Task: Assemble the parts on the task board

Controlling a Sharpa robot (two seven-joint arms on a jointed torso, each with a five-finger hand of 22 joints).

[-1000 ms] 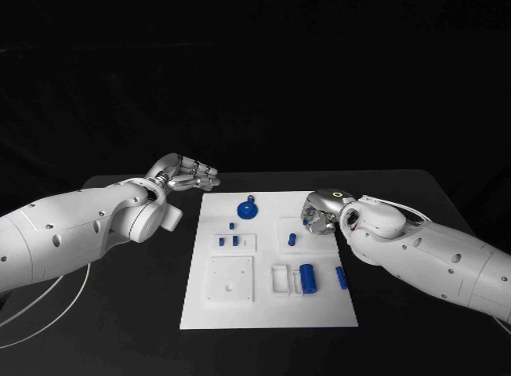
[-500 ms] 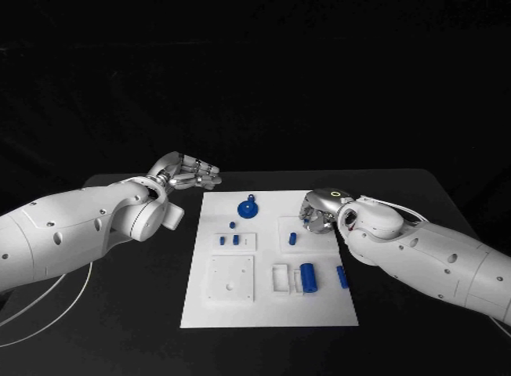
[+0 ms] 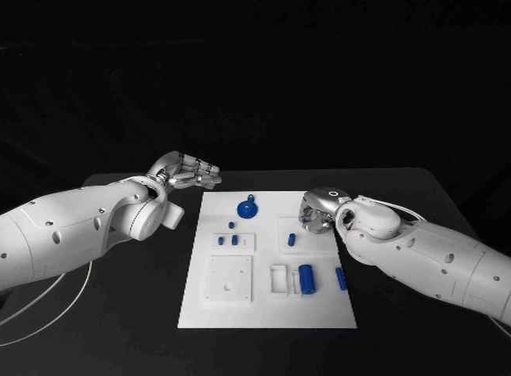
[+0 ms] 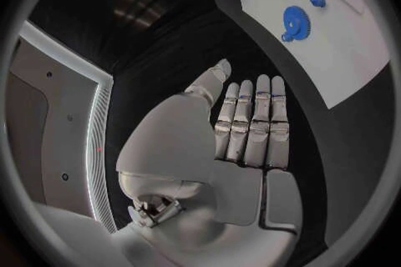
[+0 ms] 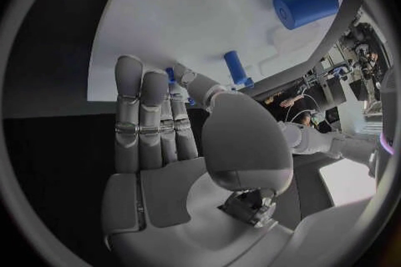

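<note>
Right hand (image 3: pixel 316 218) has crept a little leftward over the last second, further in over the right edge of the task board (image 3: pixel 267 317) — small shift, nothing else on the board moved. You can see its fingers curled in and side by side in the right wrist view, thumb bent toward a small blue peg (image 5: pixel 236 68); whether it pinches anything, you cannot tell. Left hand (image 3: pixel 188 173) hovers off the board's far left corner, fingers extended, holding nothing. Blue parts lie scattered on the board — gear (image 3: pixel 247 208) far side, cylinder (image 3: pixel 308 277) near right. Judged: approach phase, assembly barely begun.
</note>
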